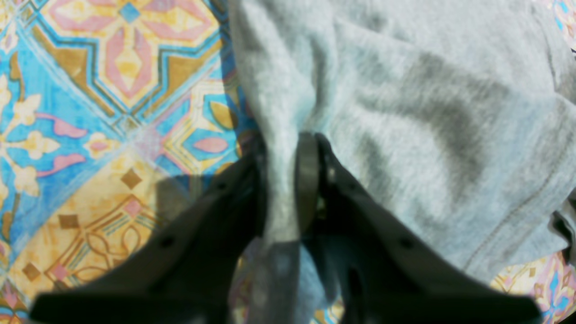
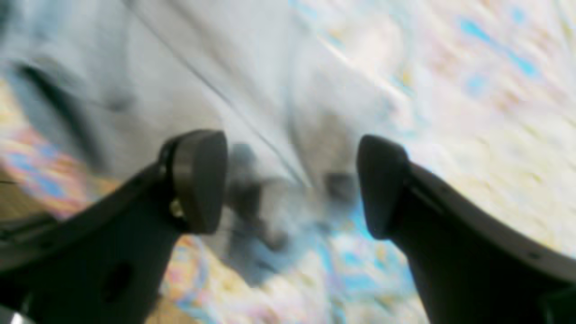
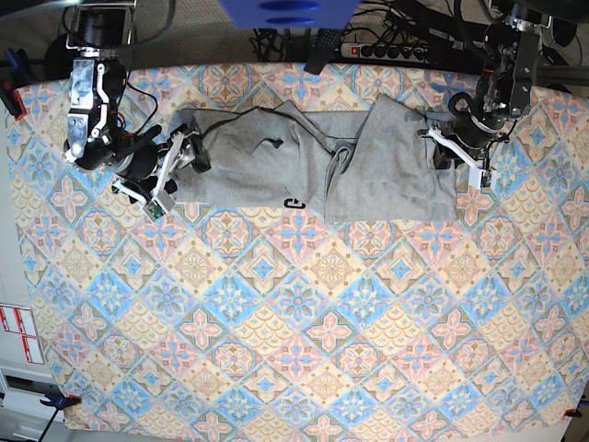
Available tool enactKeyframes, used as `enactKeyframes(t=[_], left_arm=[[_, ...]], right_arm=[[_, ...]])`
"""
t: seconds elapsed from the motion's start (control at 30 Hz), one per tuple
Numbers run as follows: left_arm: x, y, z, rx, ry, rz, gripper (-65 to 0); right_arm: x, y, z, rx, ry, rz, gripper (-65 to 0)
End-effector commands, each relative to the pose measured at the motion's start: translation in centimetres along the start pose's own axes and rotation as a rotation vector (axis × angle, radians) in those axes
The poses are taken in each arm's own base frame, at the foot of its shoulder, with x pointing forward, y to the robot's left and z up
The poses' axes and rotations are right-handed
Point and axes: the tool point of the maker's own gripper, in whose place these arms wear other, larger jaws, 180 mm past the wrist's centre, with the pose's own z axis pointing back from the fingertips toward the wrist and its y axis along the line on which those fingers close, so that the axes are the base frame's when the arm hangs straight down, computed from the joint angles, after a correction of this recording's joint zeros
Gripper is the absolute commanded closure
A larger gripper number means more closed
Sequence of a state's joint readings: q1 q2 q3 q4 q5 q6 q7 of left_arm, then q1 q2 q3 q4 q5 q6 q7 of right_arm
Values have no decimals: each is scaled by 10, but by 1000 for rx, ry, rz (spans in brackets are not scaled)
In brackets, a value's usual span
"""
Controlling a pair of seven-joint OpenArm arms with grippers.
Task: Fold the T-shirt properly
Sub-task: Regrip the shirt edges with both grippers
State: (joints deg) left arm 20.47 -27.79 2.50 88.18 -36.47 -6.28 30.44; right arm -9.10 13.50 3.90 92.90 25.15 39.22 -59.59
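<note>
left gripper (image 1: 281, 189) clamped on t-shirt (image 3: 313, 161); right gripper (image 2: 292, 184) wide apart, nothing between; patterned tablecloth (image 3: 294, 322) underneath

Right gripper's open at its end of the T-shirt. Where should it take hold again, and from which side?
Probably the T-shirt's loose end edge beside the right gripper, approached from outside the shirt along the tablecloth. The fabric is bunched there, giving a ridge to pinch. The left gripper already clamps the opposite end.
</note>
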Motion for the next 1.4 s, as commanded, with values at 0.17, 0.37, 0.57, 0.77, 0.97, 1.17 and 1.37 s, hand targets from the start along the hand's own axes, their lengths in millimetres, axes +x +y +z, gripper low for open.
enactKeyframes(t=[0.17, 0.37, 0.57, 0.77, 0.97, 1.17, 1.37], left_arm=[[12, 0, 3, -8, -35, -15, 0], [12, 0, 3, -8, -35, -15, 0], [12, 0, 3, -9, -35, -16, 0], [12, 0, 3, -9, -35, -16, 0], [14, 0, 2, -10, -38, -15, 0], [15, -1, 2, -11, -41, -16, 0], [15, -1, 2, -11, -42, -16, 0]], right_arm=[[15, -11, -3, 19, -46, -38, -415], [13, -15, -9, 22, -64, -72, -415], [-3, -29, -12, 7, -72, -155, -415], [-13, -51, -3, -45, -94, -228, -415], [-17, -53, -1, -51, -85, -238, -416], [-35, -45, -14, -18, -50, -298, -416], [-41, -27, -24, 18, -47, -333, -416]])
